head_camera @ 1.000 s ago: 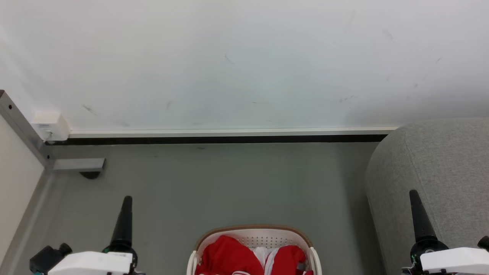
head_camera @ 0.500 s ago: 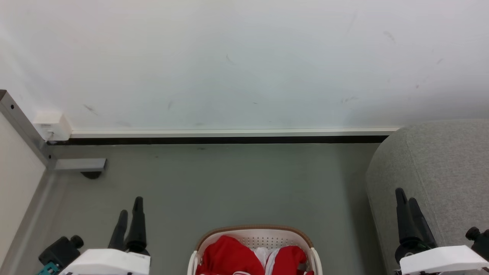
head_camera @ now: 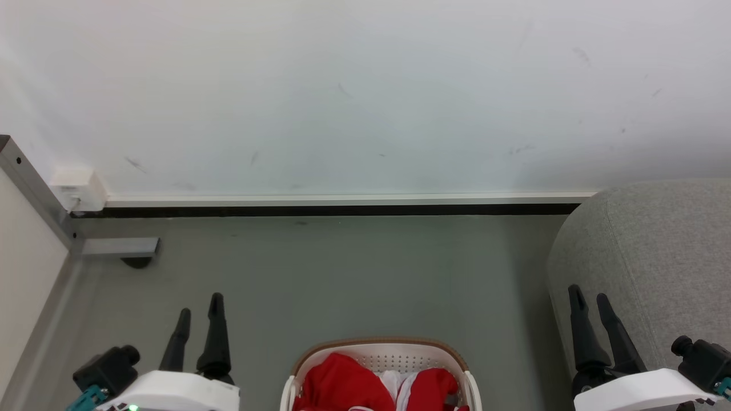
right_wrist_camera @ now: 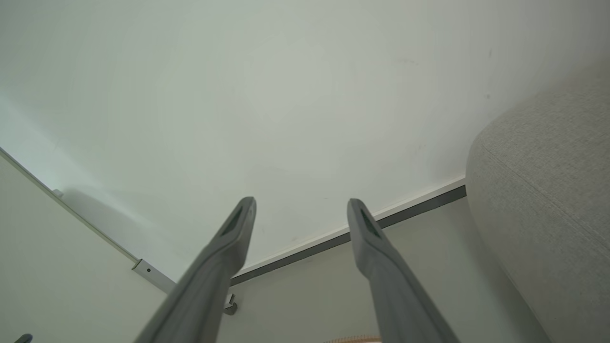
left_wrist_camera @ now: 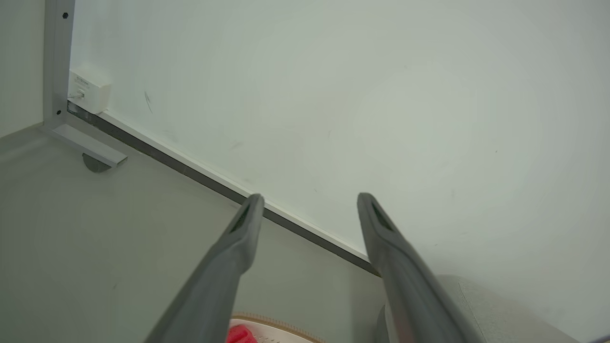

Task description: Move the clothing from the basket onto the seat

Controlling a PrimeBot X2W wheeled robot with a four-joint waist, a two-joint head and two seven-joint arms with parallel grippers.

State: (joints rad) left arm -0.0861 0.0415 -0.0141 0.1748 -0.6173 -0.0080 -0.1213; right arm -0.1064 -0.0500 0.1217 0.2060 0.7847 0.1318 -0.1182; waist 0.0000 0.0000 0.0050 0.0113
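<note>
The basket (head_camera: 380, 342) stands on the floor (head_camera: 342, 274) at the bottom middle of the head view, its near half cut off by the picture's edge. The clothing (head_camera: 342, 382) lies inside it as two red heaps with a white panel between them; the left heap rises close to the tan far rim.

Beyond that rim, bare floor runs to the dark skirting strip (head_camera: 342, 210) at the foot of the wall (head_camera: 365, 85). On the right, the seat (head_camera: 657, 257) stands with its back to the wall, its rounded near corner facing the basket across a band of floor. On the left, a metal post (head_camera: 34, 194) slants along the picture's edge, with a flat foot (head_camera: 117, 246) on the floor and a white box (head_camera: 77, 188) low on the wall beside it.

The left end effector (head_camera: 200, 305) hangs over open floor to the left of the basket, well apart from the post. Its two fingers (left_wrist_camera: 224, 271) are spread, grasp nothing, and point toward the wall.

The right end effector (head_camera: 587, 293) shows in front of the seat's near left edge in the head view. In the right wrist view, floor lies between its fingers (right_wrist_camera: 217, 267) and the seat's side. It too is released and empty, its fingers aimed at the wall. Neither end effector touches the basket.
</note>
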